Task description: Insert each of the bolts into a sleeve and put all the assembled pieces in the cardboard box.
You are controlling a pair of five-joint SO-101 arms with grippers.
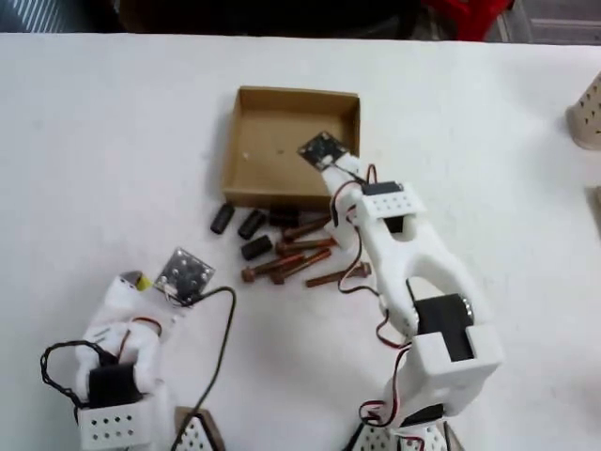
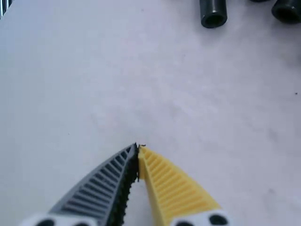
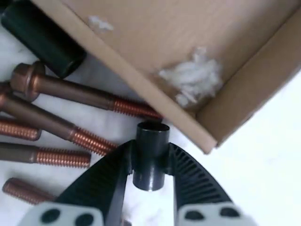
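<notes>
At upper centre, cardboard box (image 1: 272, 141): open-topped on the white counter (image 1: 113, 141), a tuft of white fluff (image 3: 193, 80) in one inner corner
Right jaws: narrow, clamped on a black sleeve (image 3: 150, 157) held upright with its bore showing, just outside the box wall near a corner; whether it touches the counter cannot be told
Left jaws: closed, grey and yellow tips meeting over bare counter, at lower left in the high view
Loose sleeves (image 1: 223, 219): several, black, lying just below the box's lower edge; two sit beyond the left jaws in the left wrist view
Bolts (image 1: 286, 265): copper-coloured, flanged heads, lying in a loose bunch below the sleeves, centre of the high view, beside the right jaws
</notes>
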